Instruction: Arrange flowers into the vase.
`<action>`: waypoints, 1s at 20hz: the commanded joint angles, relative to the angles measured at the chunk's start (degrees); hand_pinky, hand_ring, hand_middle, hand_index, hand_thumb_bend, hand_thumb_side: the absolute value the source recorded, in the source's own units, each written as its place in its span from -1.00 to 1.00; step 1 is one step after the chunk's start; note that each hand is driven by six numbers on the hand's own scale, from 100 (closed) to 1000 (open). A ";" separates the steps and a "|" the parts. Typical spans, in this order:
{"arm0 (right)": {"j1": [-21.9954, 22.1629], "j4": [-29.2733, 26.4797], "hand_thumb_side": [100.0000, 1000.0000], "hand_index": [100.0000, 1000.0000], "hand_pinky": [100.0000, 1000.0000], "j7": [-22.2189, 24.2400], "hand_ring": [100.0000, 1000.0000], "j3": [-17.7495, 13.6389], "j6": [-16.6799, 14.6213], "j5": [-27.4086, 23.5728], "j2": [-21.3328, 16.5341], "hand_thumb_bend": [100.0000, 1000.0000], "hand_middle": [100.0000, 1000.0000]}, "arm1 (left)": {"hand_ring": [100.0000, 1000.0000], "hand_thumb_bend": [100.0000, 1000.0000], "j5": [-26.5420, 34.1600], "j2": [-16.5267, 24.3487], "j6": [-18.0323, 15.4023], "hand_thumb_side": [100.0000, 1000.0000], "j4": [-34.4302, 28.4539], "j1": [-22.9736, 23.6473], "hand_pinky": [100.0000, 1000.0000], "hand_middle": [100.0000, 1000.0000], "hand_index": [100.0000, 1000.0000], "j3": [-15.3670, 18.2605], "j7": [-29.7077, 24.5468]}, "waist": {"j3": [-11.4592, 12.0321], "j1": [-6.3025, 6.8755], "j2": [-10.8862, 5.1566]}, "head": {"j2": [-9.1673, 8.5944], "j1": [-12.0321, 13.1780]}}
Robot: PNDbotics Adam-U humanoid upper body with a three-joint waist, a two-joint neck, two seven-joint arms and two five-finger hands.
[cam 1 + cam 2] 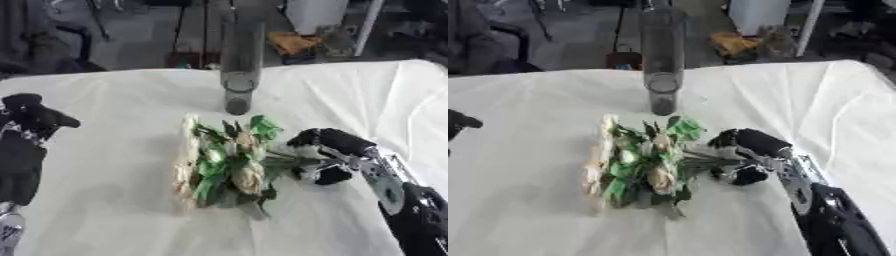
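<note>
A bunch of cream flowers with green leaves lies flat on the white table, heads to the left and stems to the right. My right hand reaches in from the lower right, fingers and thumb curled around the stems. A tall grey glass vase stands upright beyond the bunch, near the table's far edge. My left hand hovers at the left edge, away from the flowers, fingers open and holding nothing.
The white cloth covers the whole table, with creases toward the right. Behind the far edge are dark furniture, a yellow object and a white box.
</note>
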 commanded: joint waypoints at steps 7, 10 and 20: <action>-0.56 -0.18 -0.23 0.60 0.15 0.28 0.29 -0.73 1.46 1.44 -0.27 -0.53 0.17 | -0.01 0.44 0.03 0.44 -0.06 0.36 -1.02 -0.62 0.14 -0.22 0.32 0.06 -0.14 | 0.03 0.14 -0.45 | -0.18 -0.08; -0.50 -0.33 -0.23 0.48 0.00 0.02 0.14 -0.85 1.91 1.49 -0.30 -0.54 0.01 | -0.01 0.44 0.00 0.40 -0.01 0.36 -1.02 -0.58 0.14 -0.22 0.32 0.09 -0.08 | 0.02 0.13 -0.45 | -0.15 -0.09; -0.43 -0.58 -0.24 -0.01 -0.38 -2.11 -0.16 -1.08 3.08 1.96 -0.59 -0.57 -0.38 | -0.01 0.44 -0.11 0.31 0.05 0.37 -1.02 -0.53 0.14 -0.22 0.32 0.08 -0.07 | -0.08 0.18 -0.38 | 0.10 -0.18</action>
